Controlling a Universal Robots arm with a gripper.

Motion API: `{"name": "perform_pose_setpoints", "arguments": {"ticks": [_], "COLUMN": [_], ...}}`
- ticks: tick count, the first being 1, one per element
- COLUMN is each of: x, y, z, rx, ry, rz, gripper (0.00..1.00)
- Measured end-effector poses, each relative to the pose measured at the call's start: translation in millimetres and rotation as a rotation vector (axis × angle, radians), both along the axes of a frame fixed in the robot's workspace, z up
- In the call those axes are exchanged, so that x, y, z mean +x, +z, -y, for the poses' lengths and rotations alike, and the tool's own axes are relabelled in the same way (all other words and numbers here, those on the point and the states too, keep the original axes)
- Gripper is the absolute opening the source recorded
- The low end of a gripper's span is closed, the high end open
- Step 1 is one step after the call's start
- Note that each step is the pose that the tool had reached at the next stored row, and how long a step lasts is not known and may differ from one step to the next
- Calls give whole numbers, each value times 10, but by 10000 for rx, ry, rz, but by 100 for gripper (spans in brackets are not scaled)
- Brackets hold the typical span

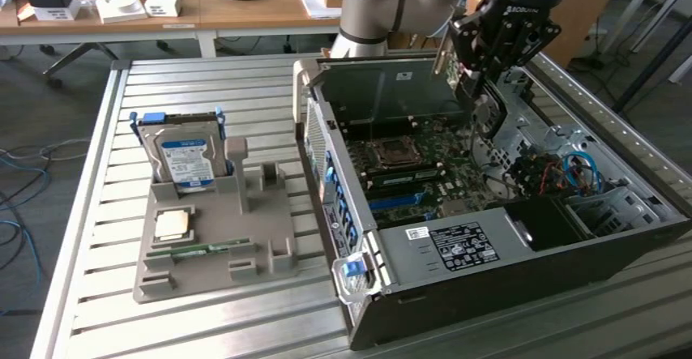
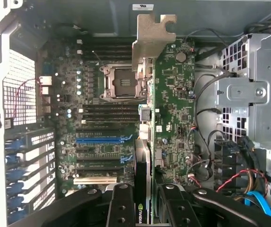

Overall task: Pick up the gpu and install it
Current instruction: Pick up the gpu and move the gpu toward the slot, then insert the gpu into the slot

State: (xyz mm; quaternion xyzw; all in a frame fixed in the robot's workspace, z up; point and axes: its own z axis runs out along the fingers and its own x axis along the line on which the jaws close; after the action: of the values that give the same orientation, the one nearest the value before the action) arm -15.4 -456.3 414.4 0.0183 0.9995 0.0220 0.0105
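My gripper [image 2: 144, 212] is shut on the gpu [image 2: 143, 158], a black finger [image 2: 121, 208] pressing each side of the thin card. I see the card edge-on, with its grey metal bracket [image 2: 150, 40] at the far end. It hangs above the motherboard [image 2: 97, 118] inside the open computer case [image 1: 476, 250], over the expansion slots, among them a blue one [image 2: 102, 140]. In the exterior view, my gripper [image 1: 478, 71] hovers over the far end of the case, the gpu [image 1: 446, 57] hanging beneath it and touching nothing.
To the exterior view's left of the case, a grey parts holder [image 1: 216, 254] carries a silver hard drive [image 1: 186, 158], a processor chip [image 1: 173, 225] and a green memory stick [image 1: 200, 251]. Drive cages and cables [image 2: 249, 109] line one side of the case.
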Motion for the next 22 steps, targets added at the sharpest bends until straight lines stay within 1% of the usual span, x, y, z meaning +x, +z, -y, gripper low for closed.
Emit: {"name": "perform_pose_setpoints", "arguments": {"ticks": [4, 16, 22], "x": [34, 45, 46], "y": [-27, -212, -223], "z": [0, 0, 0], "rx": [1, -1, -1], "ry": [48, 143, 150], "rz": [0, -1, 0], "gripper": [26, 26, 26]}}
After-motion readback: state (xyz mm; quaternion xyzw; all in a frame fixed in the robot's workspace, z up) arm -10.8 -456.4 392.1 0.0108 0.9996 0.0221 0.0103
